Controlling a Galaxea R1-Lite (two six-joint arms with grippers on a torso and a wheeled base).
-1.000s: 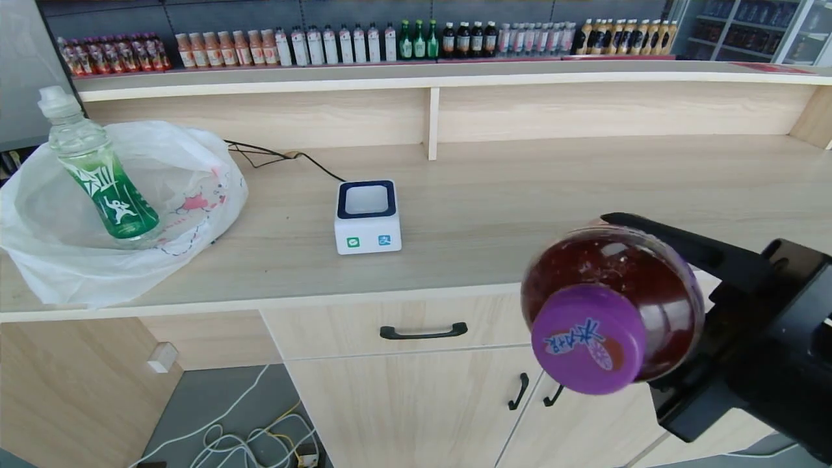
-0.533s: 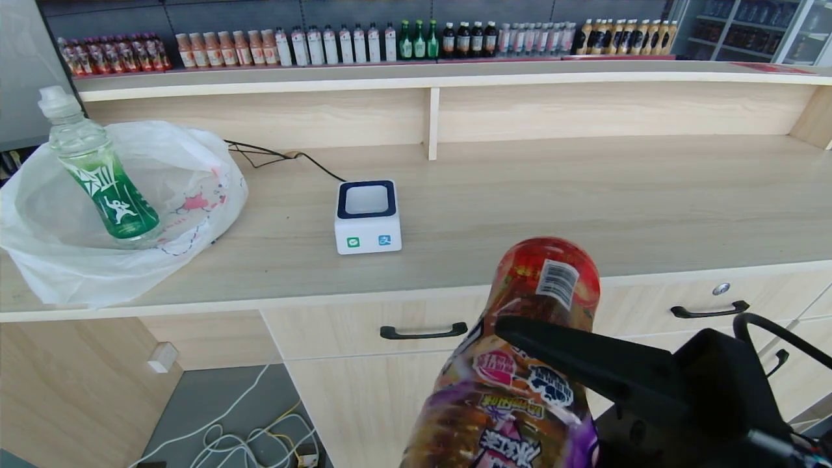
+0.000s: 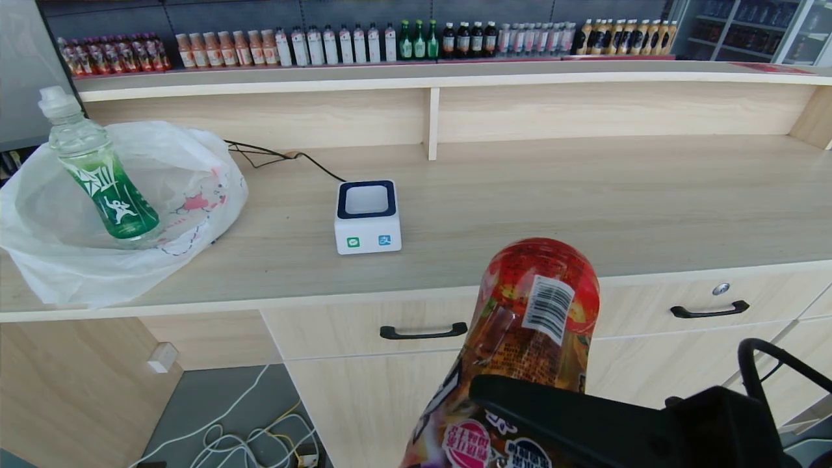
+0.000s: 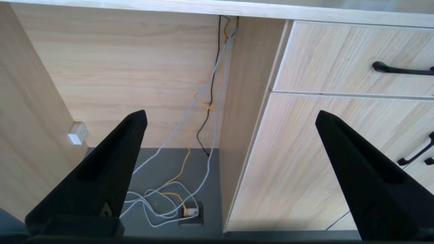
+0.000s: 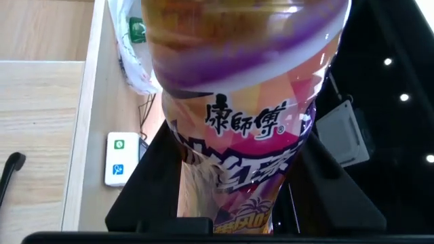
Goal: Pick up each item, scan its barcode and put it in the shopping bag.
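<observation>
Left gripper [image 4: 230,118]: jaws wide, empty, parked low before the cabinet [image 4: 325,156], evidently idle. Bag [image 3: 39,260] lies at the left edge of the surface [image 3: 585,195], mouth up to receive goods. A green bottle [image 3: 104,175] already leans inside it. Scanner [image 3: 367,216] sits mid-surface near the front edge, window up. Right gripper [image 5: 237,190] clamps the red bottle [image 3: 513,325], held off the front edge right of the scanner, base forward, barcode [image 3: 548,309] facing up. Judgement: the barcode must turn down toward the window to read.
</observation>
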